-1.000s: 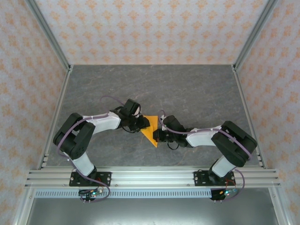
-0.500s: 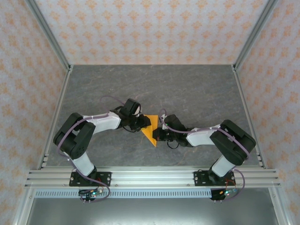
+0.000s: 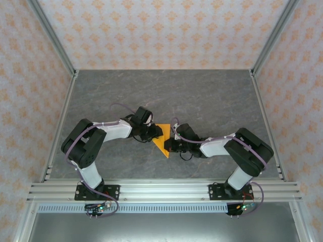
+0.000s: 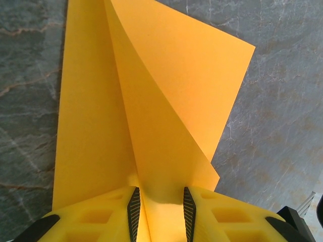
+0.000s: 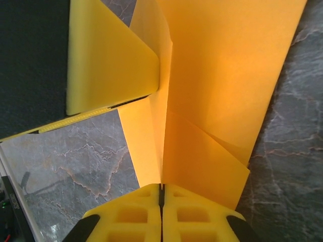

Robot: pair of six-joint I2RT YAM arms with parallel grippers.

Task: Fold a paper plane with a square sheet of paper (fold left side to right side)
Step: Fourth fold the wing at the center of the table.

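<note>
My bright-orange folded sheet of thin paper (image 3: 161,141) lies near the middle of the grey marbled tabletop (image 3: 212,101), between my two pincers. My left pincer (image 4: 160,209) has its yellow fingers (image 4: 101,222) part-way apart, and a raised, curving flap of the sheet runs between their black pads (image 4: 133,212). My right pincer (image 5: 161,201) is pressed together, clamped on an upstanding fold of the same sheet. The two pincers meet the paper from opposite sides.

Right claw (image 5: 161,190) pinched (left claw (image 4: 160,201) parted).
</note>
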